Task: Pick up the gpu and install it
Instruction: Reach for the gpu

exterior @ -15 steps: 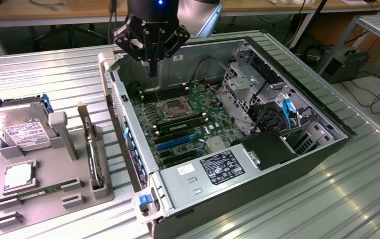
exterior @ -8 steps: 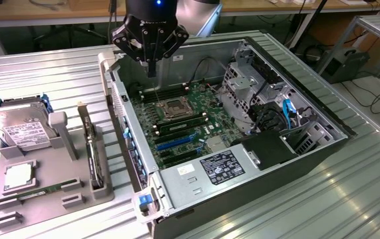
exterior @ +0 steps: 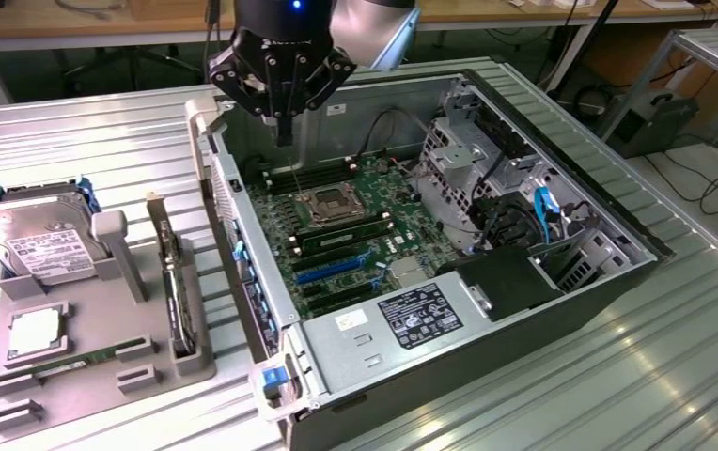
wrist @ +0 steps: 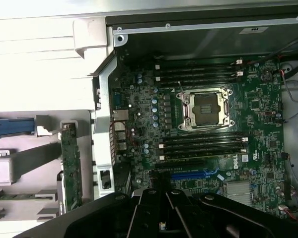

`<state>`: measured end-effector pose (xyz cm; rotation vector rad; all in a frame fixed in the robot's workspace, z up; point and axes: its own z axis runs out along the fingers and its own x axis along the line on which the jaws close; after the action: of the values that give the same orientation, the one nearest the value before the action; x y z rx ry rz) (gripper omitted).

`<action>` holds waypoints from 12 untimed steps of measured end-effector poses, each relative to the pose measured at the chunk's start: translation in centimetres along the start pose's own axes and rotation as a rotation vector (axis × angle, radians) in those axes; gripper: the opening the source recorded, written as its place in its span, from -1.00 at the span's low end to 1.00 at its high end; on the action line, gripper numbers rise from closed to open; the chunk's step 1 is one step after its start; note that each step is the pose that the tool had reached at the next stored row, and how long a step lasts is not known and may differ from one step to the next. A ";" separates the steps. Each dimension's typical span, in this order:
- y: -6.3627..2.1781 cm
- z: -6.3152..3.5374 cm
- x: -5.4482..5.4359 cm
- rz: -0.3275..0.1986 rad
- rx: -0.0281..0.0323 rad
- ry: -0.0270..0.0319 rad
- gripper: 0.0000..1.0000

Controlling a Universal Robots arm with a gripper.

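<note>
Metal sheeting, ribbed and pale, is laid across the bench [exterior: 610, 376], and light is reflected off it in streaks. A wooden desk [exterior: 84, 19] is seen along the back of the room, and cables [exterior: 710, 178] are strewn on the floor at the exterior view's right. An open computer case [exterior: 560, 310] is laid on its side on the bench, so that the motherboard [exterior: 334, 235] and its empty CPU socket [exterior: 332, 205] are exposed. The fingers [exterior: 284, 117] are held above the far end of the case, pressed fully together, and nothing is gripped by them. The gpu [exterior: 179, 296] is stood on edge in a grey holder tray [exterior: 84, 376] just beside the case, at the exterior view's left, well apart from the fingers. A hard drive [exterior: 33, 240] is propped in the same tray.
</note>
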<state>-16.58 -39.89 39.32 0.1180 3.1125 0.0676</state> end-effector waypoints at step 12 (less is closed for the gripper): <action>-0.03 -0.01 0.3 0.000 -0.0001 0.0000 -0.79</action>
<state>-16.92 -39.89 39.31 0.1180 3.1124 0.0677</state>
